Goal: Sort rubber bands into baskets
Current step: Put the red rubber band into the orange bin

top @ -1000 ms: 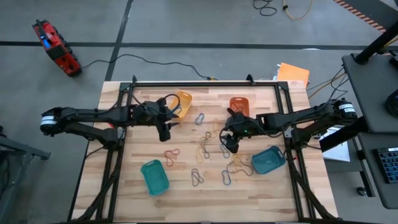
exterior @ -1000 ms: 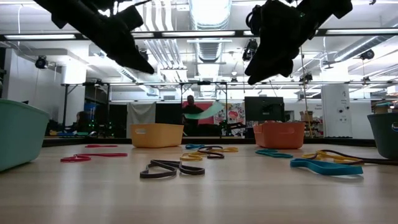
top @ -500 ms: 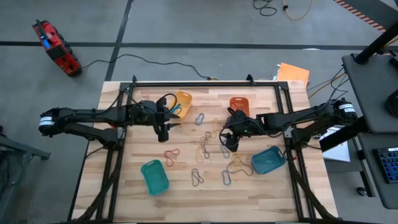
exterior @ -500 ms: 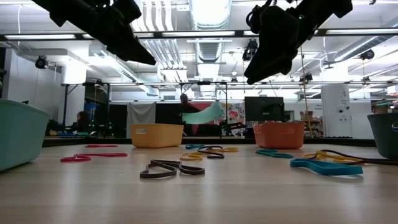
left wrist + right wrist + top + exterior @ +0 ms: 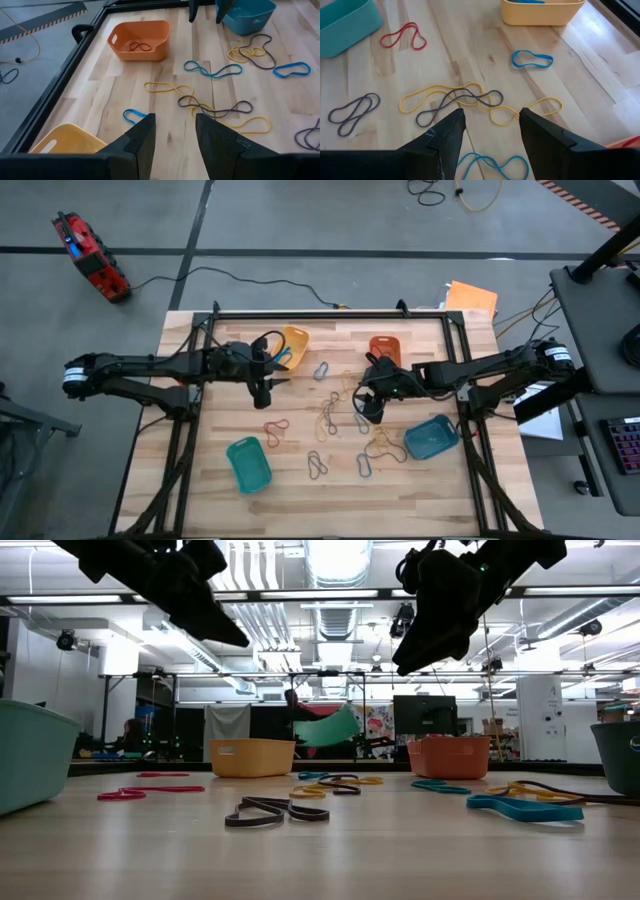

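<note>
1. Most rubber bands [image 5: 345, 412] lie loose mid-table [image 5: 300, 500], between my 4 baskets [image 5: 248, 463].
2. The orange basket [image 5: 139, 40] holds 1 red band; the yellow basket [image 5: 542, 11] shows a blue one.
3. My left end effector [image 5: 172, 131] and right end effector [image 5: 490, 125] hover above the bands, fingers parted, grasping nothing.
4. I judge sorting barely begun.

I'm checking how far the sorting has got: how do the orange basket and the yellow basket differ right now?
The orange basket holds a red rubber band; the yellow basket shows something blue inside. In the high view, the orange basket sits right behind the right gripper, while the yellow basket sits right beside the left gripper. Both are small rounded tubs near the table's far edge.
</note>
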Robot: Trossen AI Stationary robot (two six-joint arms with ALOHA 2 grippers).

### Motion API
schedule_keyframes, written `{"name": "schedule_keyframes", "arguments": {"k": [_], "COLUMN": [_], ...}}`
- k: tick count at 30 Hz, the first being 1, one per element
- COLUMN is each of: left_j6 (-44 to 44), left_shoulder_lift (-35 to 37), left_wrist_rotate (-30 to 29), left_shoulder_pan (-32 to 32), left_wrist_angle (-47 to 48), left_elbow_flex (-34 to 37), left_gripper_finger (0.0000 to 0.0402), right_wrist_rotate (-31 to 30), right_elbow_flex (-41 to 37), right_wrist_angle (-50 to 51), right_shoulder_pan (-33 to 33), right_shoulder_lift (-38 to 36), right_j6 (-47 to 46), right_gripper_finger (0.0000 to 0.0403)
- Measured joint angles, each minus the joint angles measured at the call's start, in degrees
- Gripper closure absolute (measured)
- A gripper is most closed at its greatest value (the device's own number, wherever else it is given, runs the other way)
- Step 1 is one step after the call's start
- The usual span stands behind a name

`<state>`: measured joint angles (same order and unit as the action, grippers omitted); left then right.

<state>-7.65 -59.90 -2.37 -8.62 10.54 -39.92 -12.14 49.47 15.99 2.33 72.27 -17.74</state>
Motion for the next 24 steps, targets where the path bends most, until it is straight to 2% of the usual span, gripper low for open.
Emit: {"name": "schedule_keyframes", "arguments": {"k": [15,24], "left_j6": [0.2,0.5], "left_shoulder_lift": [-0.2,-2.2], "left_wrist_rotate": [0.0,0.0], "left_shoulder_pan": [0.0,0.0], "left_wrist_angle": [0.2,0.4], "left_elbow_flex": [0.0,0.0], "left_gripper_finger": [0.0277,0.0277], "right_wrist_rotate": [0.0,-0.1], "right_elbow_flex": [0.0,0.0], "right_wrist_angle": [0.0,-1.3], "right_shoulder_pan": [0.0,0.0], "right_shoulder_lift": [0.0,0.0], "right_j6": [0.1,3.9], "right_gripper_finger": [0.0220,0.0220]}}
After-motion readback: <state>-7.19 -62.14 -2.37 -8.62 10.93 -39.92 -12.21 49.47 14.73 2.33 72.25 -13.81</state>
